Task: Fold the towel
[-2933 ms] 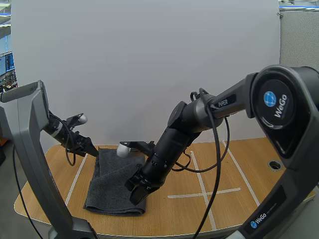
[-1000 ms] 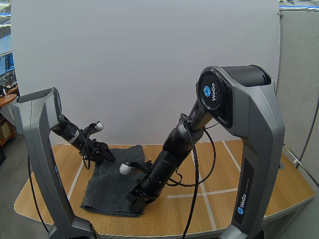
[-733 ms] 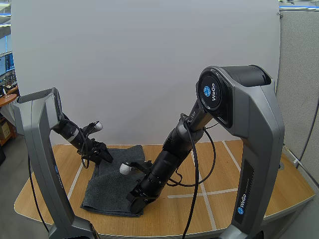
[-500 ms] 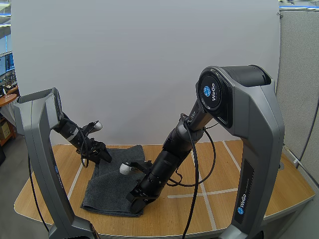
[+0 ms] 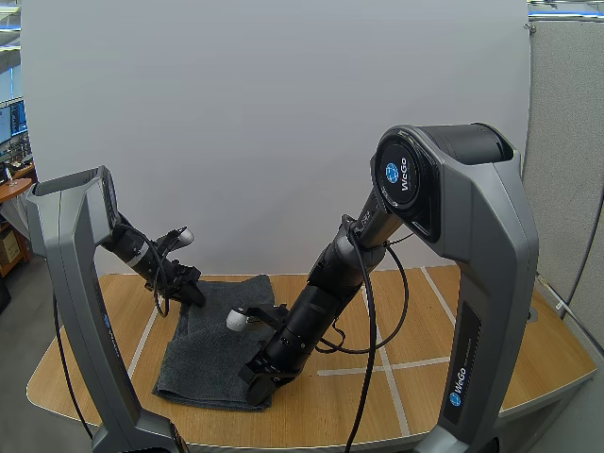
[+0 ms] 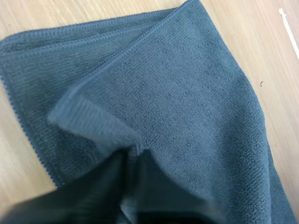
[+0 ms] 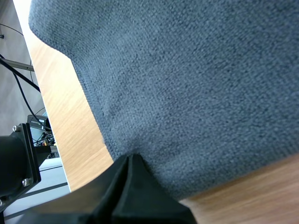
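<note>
A dark grey towel [image 5: 215,347] lies partly folded on the left half of the wooden table [image 5: 444,387]. My left gripper [image 5: 193,294] is at the towel's far left part. In the left wrist view its fingers [image 6: 107,182] stand nearly together and pinch a raised fold of the towel [image 6: 196,93]; the gripper [image 6: 133,153] is shut on it. My right gripper [image 5: 255,379] is down on the towel's near right corner. Seen from the right wrist, that gripper [image 7: 131,161] is one shut dark wedge with its tip pressed on the towel [image 7: 196,70] close to its edge.
White tape lines [image 5: 387,366] mark the table to the right of the towel. The right arm [image 5: 321,293] slants across the table's middle down to the towel. Bare wood [image 6: 243,28] borders the towel's far edge.
My left gripper has closed from wide open onto a fold of the towel and shifted slightly to the right. The right gripper has come down onto the near corner.
</note>
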Robot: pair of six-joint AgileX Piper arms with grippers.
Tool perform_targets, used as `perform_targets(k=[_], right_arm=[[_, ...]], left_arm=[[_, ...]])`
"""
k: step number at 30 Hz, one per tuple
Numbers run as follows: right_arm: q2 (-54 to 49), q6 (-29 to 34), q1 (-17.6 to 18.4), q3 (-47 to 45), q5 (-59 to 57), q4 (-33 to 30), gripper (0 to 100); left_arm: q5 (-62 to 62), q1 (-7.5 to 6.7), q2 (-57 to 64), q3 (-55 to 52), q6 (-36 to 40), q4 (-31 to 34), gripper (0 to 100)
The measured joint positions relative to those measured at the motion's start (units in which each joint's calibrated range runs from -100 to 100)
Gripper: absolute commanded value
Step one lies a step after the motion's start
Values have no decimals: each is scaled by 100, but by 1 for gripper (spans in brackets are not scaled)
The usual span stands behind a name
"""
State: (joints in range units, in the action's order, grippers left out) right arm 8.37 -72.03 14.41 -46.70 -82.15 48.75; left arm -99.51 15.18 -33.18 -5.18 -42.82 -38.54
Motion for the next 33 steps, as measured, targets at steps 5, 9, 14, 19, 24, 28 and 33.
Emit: perform_targets(k=[5,9,14,19,24,28,33], right_arm=[[0,0,0,0,0,0,0],[0,0,0,0,0,0,0],[0,0,0,0,-14,0,0],[0,0,0,0,-14,0,0],[0,0,0,0,-14,0,0],[0,0,0,0,-14,0,0],[0,0,0,0,-14,0,0]], left_arm=[[58,0,0,47,-9,39,0],[211,-8,0,222,-9,89,0],[252,-8,0,530,-9,88,0],[473,-8,0,677,-9,88,0],[698,-8,-113,701,-9,78,0],[750,-8,-211,701,-9,65,9],[559,-8,-211,712,-18,-73,53]])
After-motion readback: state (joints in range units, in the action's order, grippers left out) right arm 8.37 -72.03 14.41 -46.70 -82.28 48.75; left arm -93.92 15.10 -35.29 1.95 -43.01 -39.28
